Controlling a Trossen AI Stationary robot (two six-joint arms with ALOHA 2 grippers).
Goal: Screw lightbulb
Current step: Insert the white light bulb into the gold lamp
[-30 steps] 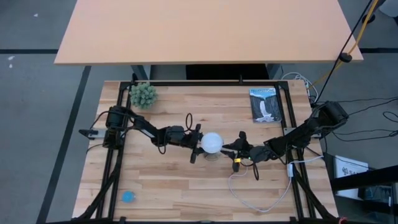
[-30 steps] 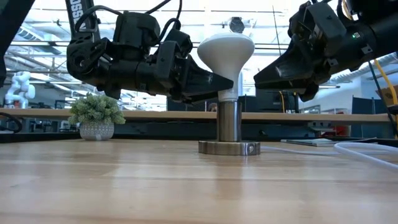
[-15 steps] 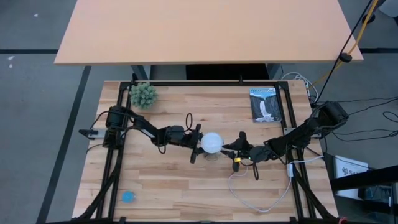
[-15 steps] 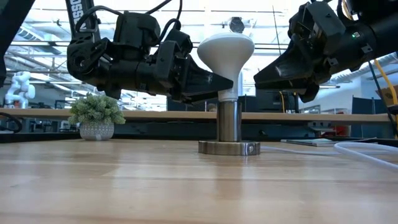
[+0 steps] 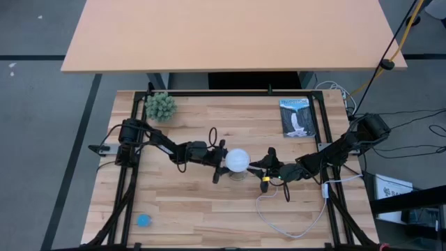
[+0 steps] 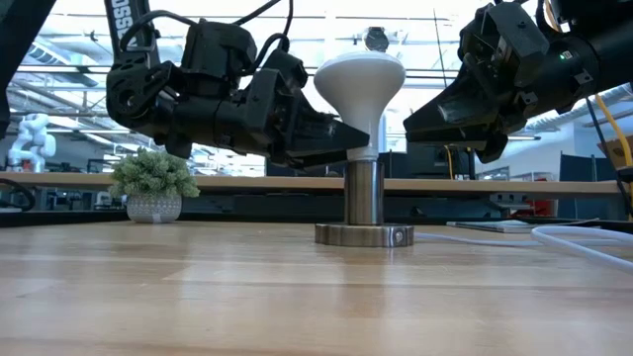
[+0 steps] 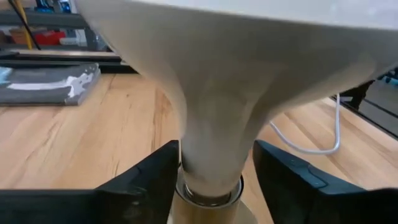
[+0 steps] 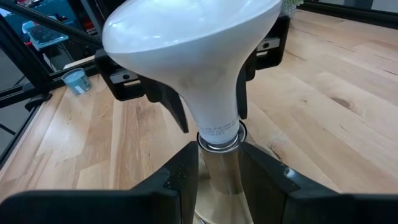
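The lightbulb [image 6: 359,84] stands up straight in the shiny metal holder [image 6: 364,206] in the middle of the bench [image 5: 209,202]. The left gripper [image 5: 217,162] is at its left side, with its fingers [image 7: 146,180] around the thin neck, one on each side, touching it or very nearly. The right gripper [image 8: 217,171] is at the right side, its fingers spread open around the holder and not squeezing it. To do the turn well, I think the left fingers should hold the neck softly, turn slowly, and keep the lightbulb straight so it does not tip or jam.
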